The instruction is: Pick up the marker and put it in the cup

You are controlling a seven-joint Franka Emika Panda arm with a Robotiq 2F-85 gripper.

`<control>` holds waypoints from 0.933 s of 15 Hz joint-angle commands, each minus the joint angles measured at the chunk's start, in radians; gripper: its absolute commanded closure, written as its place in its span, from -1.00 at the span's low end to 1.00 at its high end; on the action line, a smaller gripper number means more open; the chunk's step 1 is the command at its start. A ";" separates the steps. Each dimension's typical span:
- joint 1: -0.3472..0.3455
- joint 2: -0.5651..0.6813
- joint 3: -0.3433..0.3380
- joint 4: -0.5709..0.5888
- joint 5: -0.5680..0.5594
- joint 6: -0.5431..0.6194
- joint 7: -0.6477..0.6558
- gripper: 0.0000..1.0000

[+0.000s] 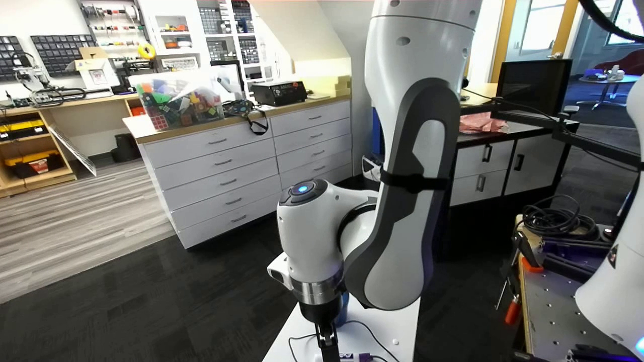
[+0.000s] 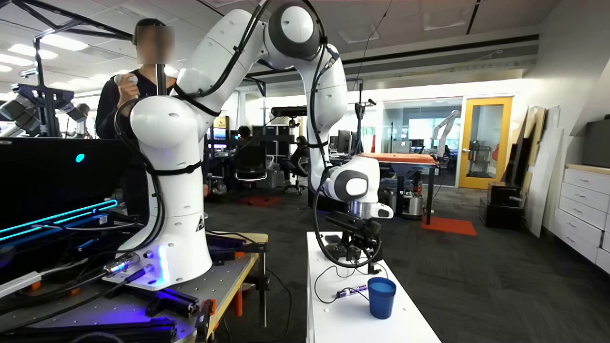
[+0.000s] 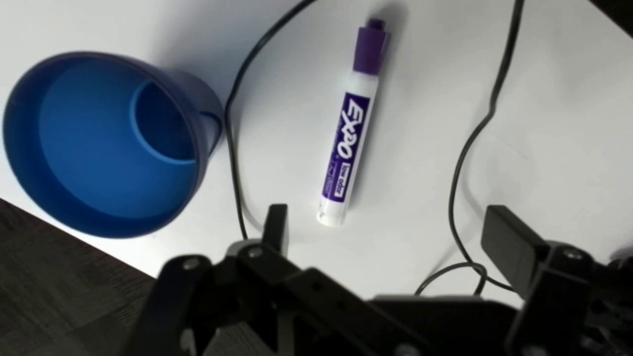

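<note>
A white marker with a purple cap and label (image 3: 351, 126) lies flat on the white table, cap away from my gripper, in the wrist view. It also shows in both exterior views (image 1: 363, 357) (image 2: 351, 291). The bright-blue cup (image 3: 94, 148) stands upright to the marker's left in the wrist view; it stands near the table's edge (image 2: 381, 305) and is partly hidden behind my arm in an exterior view (image 1: 343, 309). My gripper (image 3: 388, 232) is open and empty, fingers wide apart, above the table near the marker's white end. In an exterior view it hangs pointing down (image 2: 374, 267).
A thin black cable (image 3: 457, 168) loops on the white table (image 2: 343, 328) around the marker and passes close by the cup's base. Dark items (image 2: 333, 239) lie at the table's far end. The table is narrow, with dark floor (image 3: 74, 287) beyond its edge.
</note>
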 commanded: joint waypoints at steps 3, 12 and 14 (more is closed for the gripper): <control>0.033 0.055 -0.021 0.059 -0.003 0.024 0.068 -1.00; 0.071 0.124 -0.022 0.103 0.011 0.028 0.137 -1.00; 0.082 0.129 -0.030 0.103 0.010 0.024 0.146 -1.00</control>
